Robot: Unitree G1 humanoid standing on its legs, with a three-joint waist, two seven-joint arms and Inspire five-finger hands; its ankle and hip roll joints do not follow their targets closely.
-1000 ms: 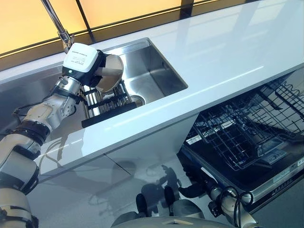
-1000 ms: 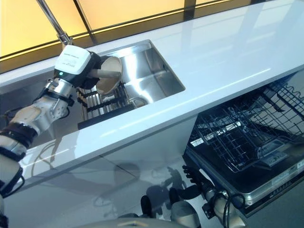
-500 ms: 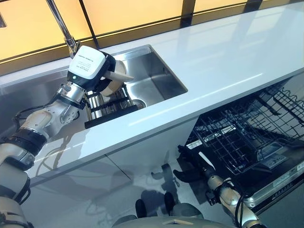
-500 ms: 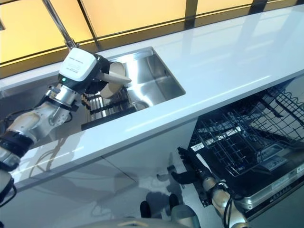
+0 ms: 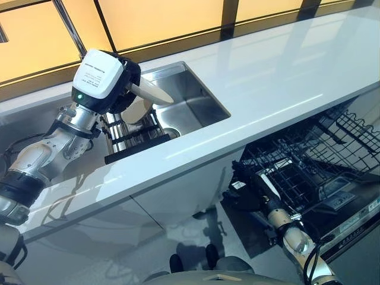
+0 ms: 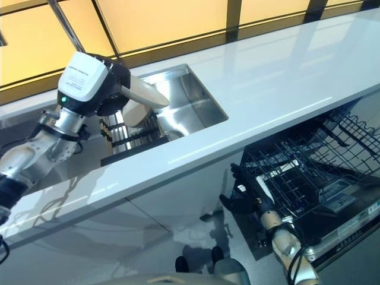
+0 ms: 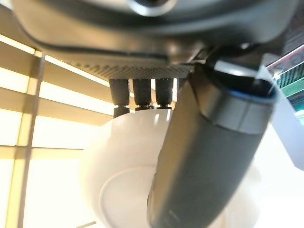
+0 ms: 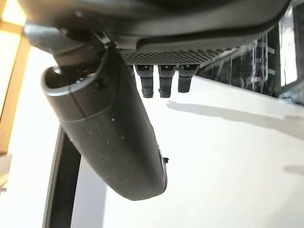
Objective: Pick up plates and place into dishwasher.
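Fingers (image 7: 137,97) of left hand (image 5: 122,89) clasp cream plate (image 5: 145,98) above steel sink (image 5: 196,104) in white counter (image 5: 279,71); right hand (image 5: 252,187) relaxed

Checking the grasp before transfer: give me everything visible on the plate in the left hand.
The plate is round, cream-white, smooth and glossy like ceramic, with a raised foot ring on its underside visible in the left wrist view. It is lifted clear of the dark dish rack in the steel sink, tilted so its rim points toward the basin. The left hand pinches it, thumb across the underside, fingers over the far rim. Nothing else touches it.
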